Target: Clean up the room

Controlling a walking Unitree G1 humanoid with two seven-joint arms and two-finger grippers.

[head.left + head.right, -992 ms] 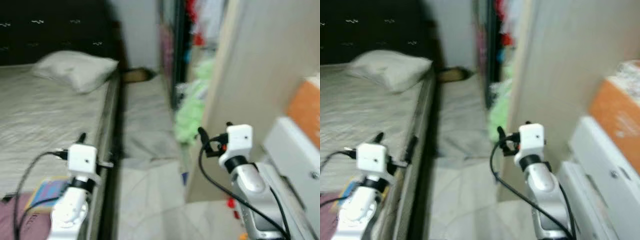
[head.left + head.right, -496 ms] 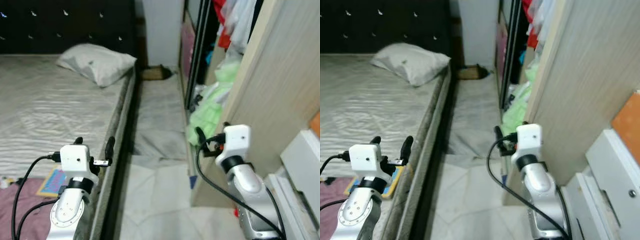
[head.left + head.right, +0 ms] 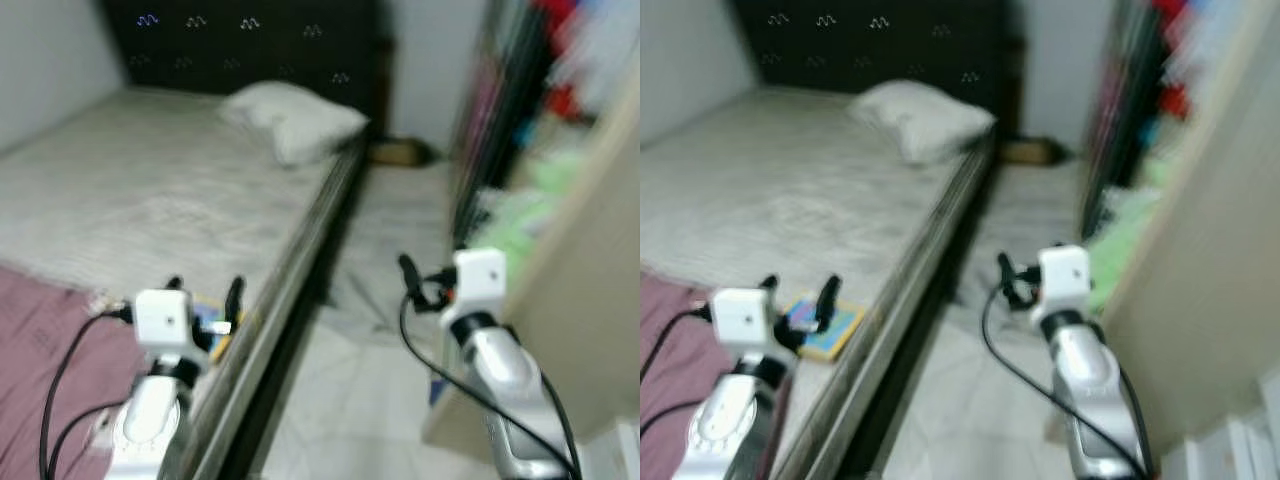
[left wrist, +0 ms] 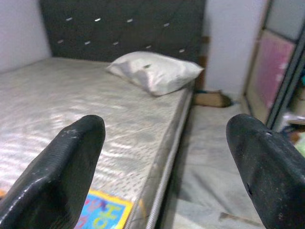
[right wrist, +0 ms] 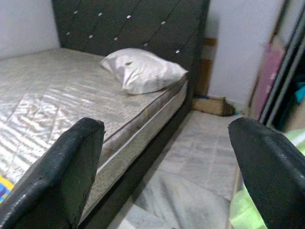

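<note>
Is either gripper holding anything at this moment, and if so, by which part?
Nothing is held. The left gripper and the right gripper are both open in the air, with the bed, the pillow and the floor showing between their fingers.

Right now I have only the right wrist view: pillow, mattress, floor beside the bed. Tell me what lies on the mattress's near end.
Observer: A dark pink blanket covers the near end, on the robot's left.
Operator: Say what sits beside it.
Observer: A colourful flat item, perhaps a book, lies by the mattress edge, next to the blanket.
Operator: Report the left gripper.
Observer: The left gripper is open, held up close to that book, over the mattress edge.
</note>
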